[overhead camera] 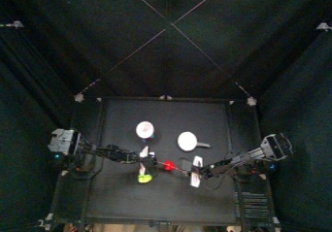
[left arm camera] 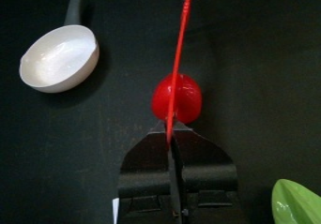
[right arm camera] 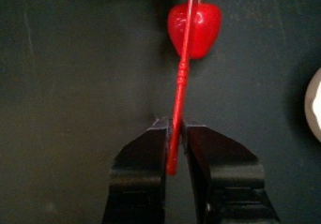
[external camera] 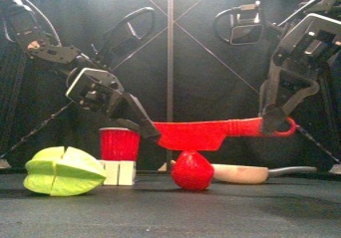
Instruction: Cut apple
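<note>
The apple (external camera: 193, 171) is small, round and red, and lies on its side on the black table near its front; it also shows from above (overhead camera: 169, 165). A red plastic knife (external camera: 202, 132) lies level just over the apple's top; whether it touches I cannot tell. My left gripper (external camera: 144, 124) is shut on the knife's left end, and my right gripper (external camera: 280, 122) is shut on its handle end. Both wrist views show the knife edge-on, running from the shut jaws across the apple (left arm camera: 178, 97) (right arm camera: 194, 23).
A yellow-green fruit (external camera: 64, 172) lies front left. A red cup (external camera: 119, 142) stands on a white block (external camera: 119, 173) behind it. A white pan (external camera: 248, 172) lies right of the apple. From above, the cup and the pan show as two white discs (overhead camera: 146, 129) (overhead camera: 189, 139).
</note>
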Tool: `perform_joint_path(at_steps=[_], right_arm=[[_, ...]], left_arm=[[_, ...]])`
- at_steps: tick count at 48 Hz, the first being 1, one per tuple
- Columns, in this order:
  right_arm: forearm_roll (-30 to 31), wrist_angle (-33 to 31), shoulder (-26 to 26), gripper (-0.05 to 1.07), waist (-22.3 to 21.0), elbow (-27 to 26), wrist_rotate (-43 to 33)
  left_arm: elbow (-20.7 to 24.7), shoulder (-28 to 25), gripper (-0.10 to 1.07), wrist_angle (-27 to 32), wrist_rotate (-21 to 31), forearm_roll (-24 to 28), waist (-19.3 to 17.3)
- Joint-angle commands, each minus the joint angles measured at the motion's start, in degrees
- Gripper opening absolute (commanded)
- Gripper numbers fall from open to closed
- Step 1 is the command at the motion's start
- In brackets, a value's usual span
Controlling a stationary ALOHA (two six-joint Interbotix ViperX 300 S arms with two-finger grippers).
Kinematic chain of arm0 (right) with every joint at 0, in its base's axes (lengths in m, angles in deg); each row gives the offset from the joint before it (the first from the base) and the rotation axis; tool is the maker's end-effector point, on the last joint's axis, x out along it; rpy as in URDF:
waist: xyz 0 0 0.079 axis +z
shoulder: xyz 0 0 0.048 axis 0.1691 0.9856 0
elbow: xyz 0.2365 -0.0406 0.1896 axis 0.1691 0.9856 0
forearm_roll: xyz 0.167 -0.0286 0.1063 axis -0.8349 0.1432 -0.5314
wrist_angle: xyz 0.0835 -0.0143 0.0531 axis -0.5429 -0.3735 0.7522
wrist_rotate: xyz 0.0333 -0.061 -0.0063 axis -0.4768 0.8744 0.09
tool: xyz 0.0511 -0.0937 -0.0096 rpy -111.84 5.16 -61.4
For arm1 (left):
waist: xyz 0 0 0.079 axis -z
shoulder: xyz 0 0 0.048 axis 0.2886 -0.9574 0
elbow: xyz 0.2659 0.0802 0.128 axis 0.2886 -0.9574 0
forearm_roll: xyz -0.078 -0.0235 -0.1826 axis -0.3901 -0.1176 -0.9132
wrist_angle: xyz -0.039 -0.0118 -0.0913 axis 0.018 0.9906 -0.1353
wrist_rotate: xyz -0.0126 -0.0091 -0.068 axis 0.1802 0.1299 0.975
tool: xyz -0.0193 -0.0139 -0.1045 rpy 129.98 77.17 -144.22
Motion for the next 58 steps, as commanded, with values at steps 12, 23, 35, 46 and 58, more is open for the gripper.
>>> perform_joint_path(at_steps=[12, 23, 35, 46, 58], right_arm=[[0.88, -0.44, -1.14, 0.5, 1.67, -2.37, 0.18], [0.97, -0.44, -1.23, 0.5, 1.76, -2.37, 0.09], [0.97, -0.44, -1.23, 0.5, 2.2, -2.2, 0.18], [0.97, -0.44, -0.88, 0.5, 2.11, -2.02, 0.09], [0.97, -0.44, -0.79, 0.5, 2.11, -1.85, 0.09]], left_arm=[[0.97, 2.02, 0.14, -0.53, 0.35, -0.35, -0.44], [0.97, 1.93, 0.14, -0.53, 0.35, -0.35, 0.09], [0.53, 1.67, 0.14, -0.44, 0.35, -0.35, 0.09], [0.53, 1.49, 0.14, -0.53, 0.35, -0.35, -0.18], [0.53, 1.05, 0.14, -0.53, 0.44, -0.35, -0.44]])
